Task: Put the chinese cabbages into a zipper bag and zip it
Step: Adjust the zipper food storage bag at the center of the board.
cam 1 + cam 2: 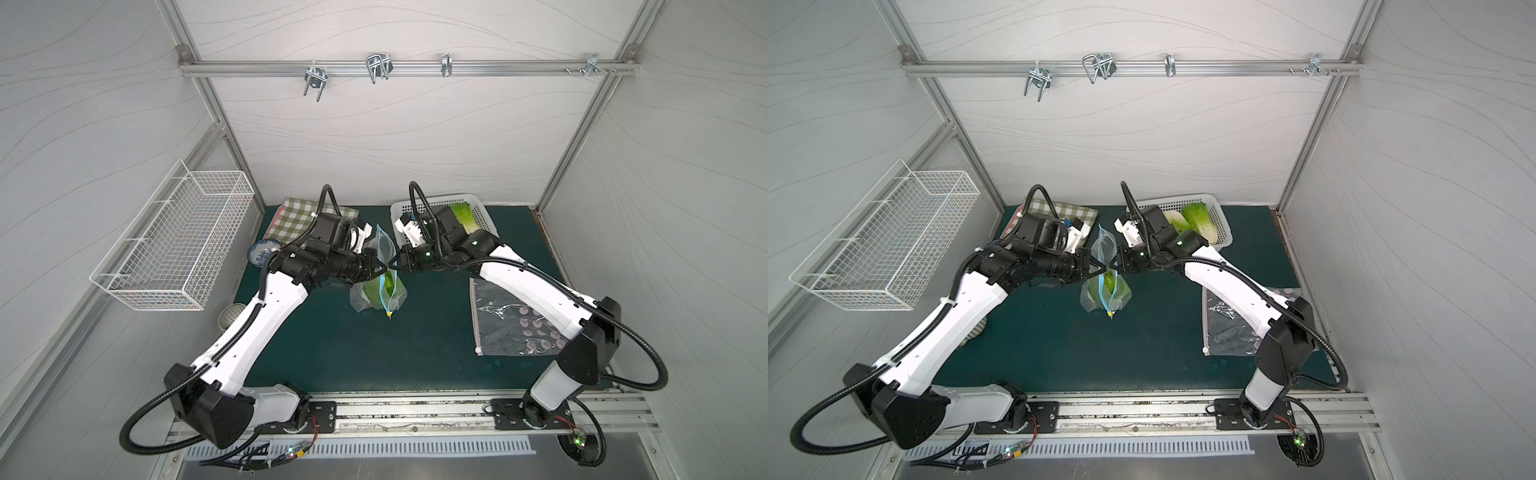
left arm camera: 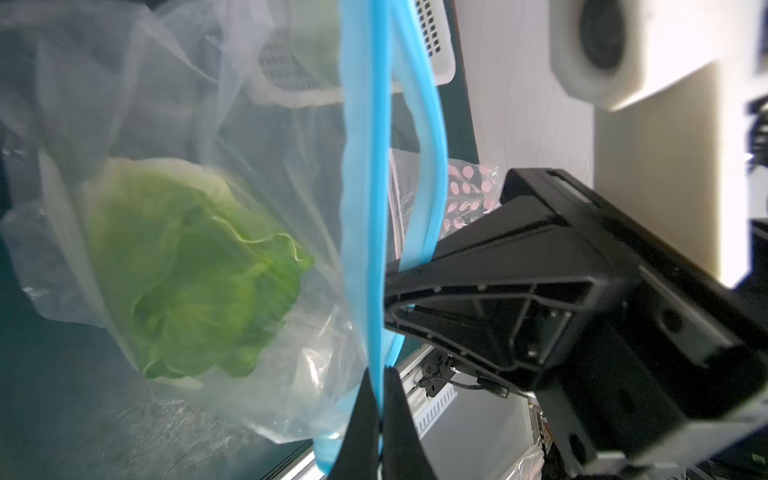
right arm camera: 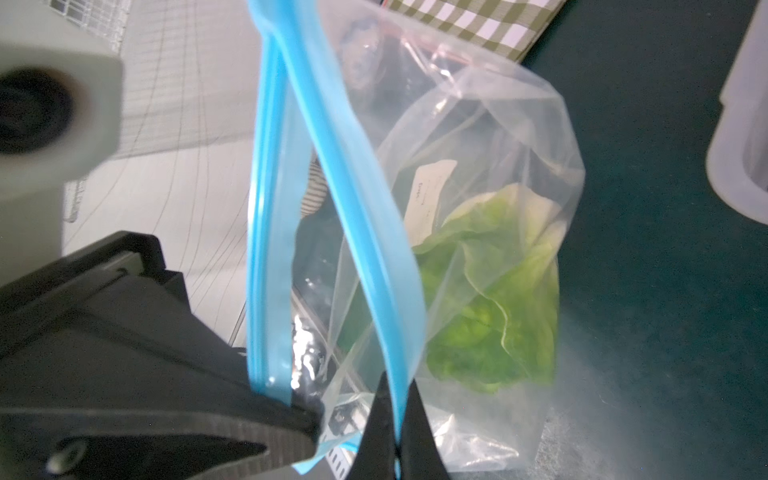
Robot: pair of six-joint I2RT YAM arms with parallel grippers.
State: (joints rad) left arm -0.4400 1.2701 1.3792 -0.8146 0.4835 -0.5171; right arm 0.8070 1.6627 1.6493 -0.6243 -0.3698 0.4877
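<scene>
1. State, left gripper [image 1: 383,267]: jaws closed on 1 blue lip of the bag [image 1: 384,243].
2. State, right gripper [image 1: 395,264]: jaws closed on the opposite lip. It stands tip to tip with the left one, nearly touching.
3. The bag hangs between the 2 grippers. I cannot tell whether its bottom rests on the mat [image 1: 332,353].
4. The zip [image 1: 385,291] has its long axis running far-to-near, with the yellow slider [image 1: 388,314] at the near end.
5. Contents: 1 cabbage [image 2: 195,282] sits low inside the bag. 2 cabbages [image 1: 1196,216] lie in the basket [image 1: 1224,232], behind the right arm.
6. Key relation: the lips lie left and right of the zip line, and the grippers face each other across it. Judged: a pull apart, square to the zip, opens the mouth.
7. Judged: the right arm is nearer the basket, so it would fetch. The left would then hold the bag alone.
8. Risk, judged: the mouth collapses once 1 lip is released.
</scene>
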